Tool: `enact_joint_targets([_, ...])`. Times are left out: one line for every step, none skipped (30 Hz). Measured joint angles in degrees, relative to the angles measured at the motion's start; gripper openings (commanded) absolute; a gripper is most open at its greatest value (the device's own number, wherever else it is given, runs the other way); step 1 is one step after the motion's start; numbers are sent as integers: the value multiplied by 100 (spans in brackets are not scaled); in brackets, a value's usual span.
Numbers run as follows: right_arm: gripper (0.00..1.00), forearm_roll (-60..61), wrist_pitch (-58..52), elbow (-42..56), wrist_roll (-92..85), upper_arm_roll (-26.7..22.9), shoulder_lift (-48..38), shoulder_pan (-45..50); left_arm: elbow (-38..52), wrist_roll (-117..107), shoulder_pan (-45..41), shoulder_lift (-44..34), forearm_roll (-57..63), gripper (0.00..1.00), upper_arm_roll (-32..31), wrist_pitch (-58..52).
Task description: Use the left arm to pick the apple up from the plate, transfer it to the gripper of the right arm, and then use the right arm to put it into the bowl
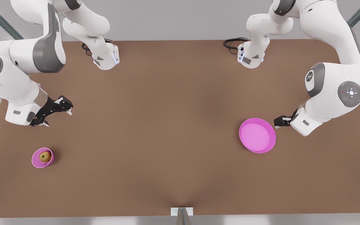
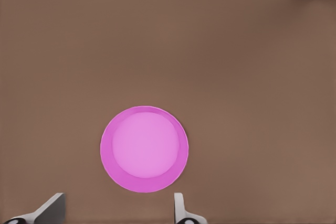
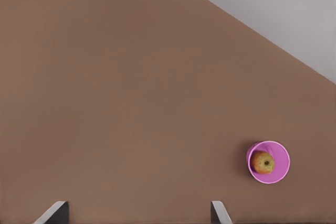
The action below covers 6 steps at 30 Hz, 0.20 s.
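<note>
Apple (image 1: 45,156): in bowl (image 1: 37,162), stem end upward in right wrist view; below spread, empty right gripper (image 1: 53,111). Left gripper (image 1: 280,121), spread, beside plate (image 1: 269,144).

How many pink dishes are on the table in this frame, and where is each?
2. The wide, shallow magenta-pink plate sits bare on the front view's right, beside the left gripper. The small, deep magenta-pink bowl sits on the front view's left, holding the small red-orange apple, below the right gripper.
</note>
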Motion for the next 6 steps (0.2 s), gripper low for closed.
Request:
enact_joint_targets([100, -14, -5, -3, 156, 6, 10, 20, 0, 30, -3, -1, 0, 100, 1, -1])
enact_joint_targets([100, -25, -9, -5, 304, 9, 16, 31, 0, 58, -5, 0, 0, 100, 3, -1])
enact_joint_targets([100, -33, -12, -6, 443, 10, 19, 35, 0, 84, -6, -2, 0, 100, 1, -3])
enact_joint_targets([100, -39, -16, -6, 574, 14, 20, 32, 0, 109, -8, -1, 0, 100, 2, -3])
enact_joint_targets([100, -43, -23, -6, 697, 17, 17, 33, 0, 133, -8, 1, 1, 100, 1, -4])
enact_joint_targets([100, -47, -29, -6, 815, 22, 17, 34, 0, 155, -9, 0, 1, 100, 2, -4])
